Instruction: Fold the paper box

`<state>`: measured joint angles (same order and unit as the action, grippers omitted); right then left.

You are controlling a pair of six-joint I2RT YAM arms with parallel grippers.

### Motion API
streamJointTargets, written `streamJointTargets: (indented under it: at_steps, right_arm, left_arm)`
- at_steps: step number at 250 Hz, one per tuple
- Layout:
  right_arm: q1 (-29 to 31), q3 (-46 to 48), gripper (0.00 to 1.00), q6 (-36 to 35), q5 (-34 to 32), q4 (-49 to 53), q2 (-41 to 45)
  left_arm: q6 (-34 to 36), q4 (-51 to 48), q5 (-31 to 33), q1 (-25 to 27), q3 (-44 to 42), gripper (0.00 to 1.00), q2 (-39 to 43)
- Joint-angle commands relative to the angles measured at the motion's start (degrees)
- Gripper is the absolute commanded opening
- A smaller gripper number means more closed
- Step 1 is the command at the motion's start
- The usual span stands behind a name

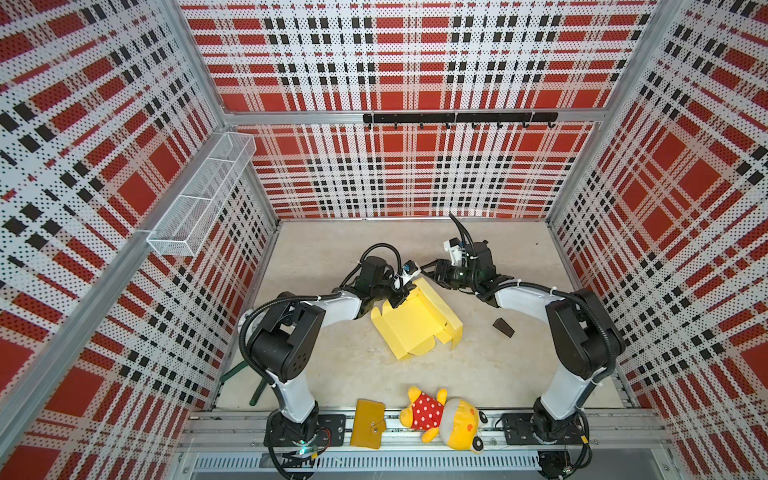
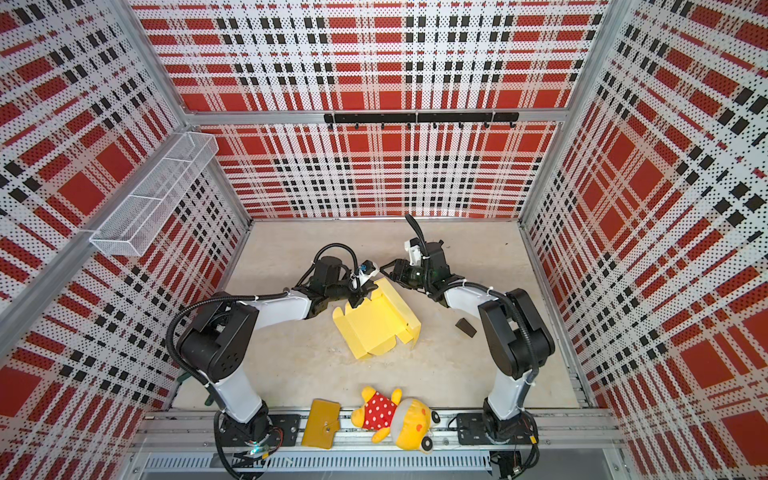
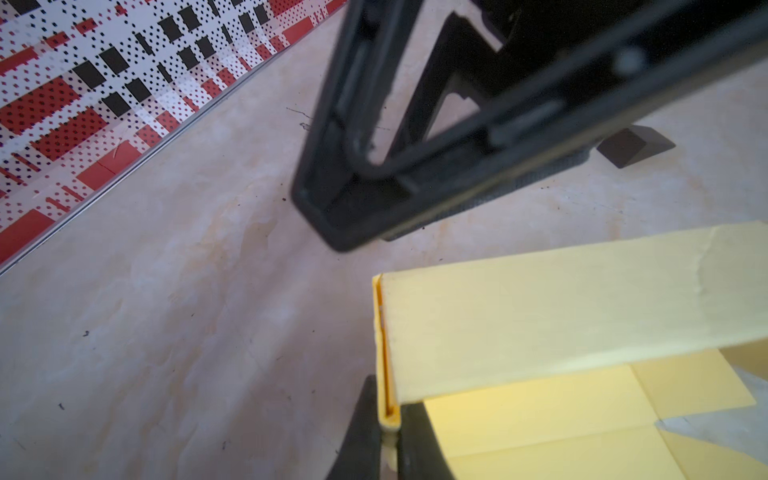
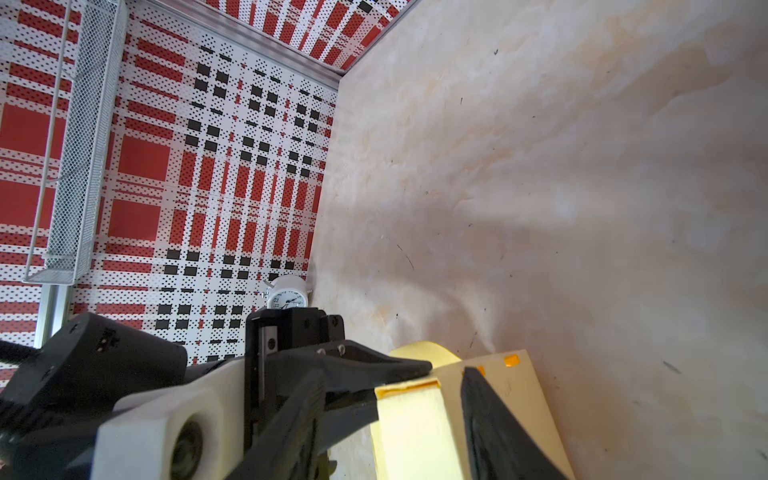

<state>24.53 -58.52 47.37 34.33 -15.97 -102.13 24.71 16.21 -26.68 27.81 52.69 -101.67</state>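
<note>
— Where's the paper box [image 1: 417, 326]?
— In the middle of the desk [image 1: 478, 374] in both top views, half folded, with some walls raised.
— And the left claw [image 3: 388, 440]?
— Clenched on the end of the raised wall at the box's upper edge.
— The right claw [image 1: 427, 269]?
— Released. Its jaws stand apart, with that wall's end between them.
</note>
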Motion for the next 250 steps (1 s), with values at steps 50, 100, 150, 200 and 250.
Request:
streamJointTargets:
  at_steps: [50,100,150,200,250]
  right_arm:
    - [0.59,-0.29,0.50,-0.33,1.53,-6.80,-4.97]
    - [1.31,0.48,0.45,0.23,1.10,-8.74,-7.35]
    - [0.83,1.43,0.41,0.98,1.18,-10.50,-9.50]
    - [-1.04,4.32,0.40,2.46,2.13,-13.81,-8.38]
    - [-2.90,7.16,0.40,3.04,3.89,-16.03,-6.43]
  left_arm:
    - [0.95,-2.67,2.92,1.14,3.63,0.10,-2.04]
    - [0.08,-3.47,3.29,1.49,4.95,0.12,-2.92]
    - [-0.45,-5.22,4.53,2.13,7.34,0.23,-4.50]
    - [-2.29,-4.46,5.75,3.17,6.42,0.25,-3.73]
    - [-6.59,-3.92,5.25,3.45,4.92,0.24,-4.47]
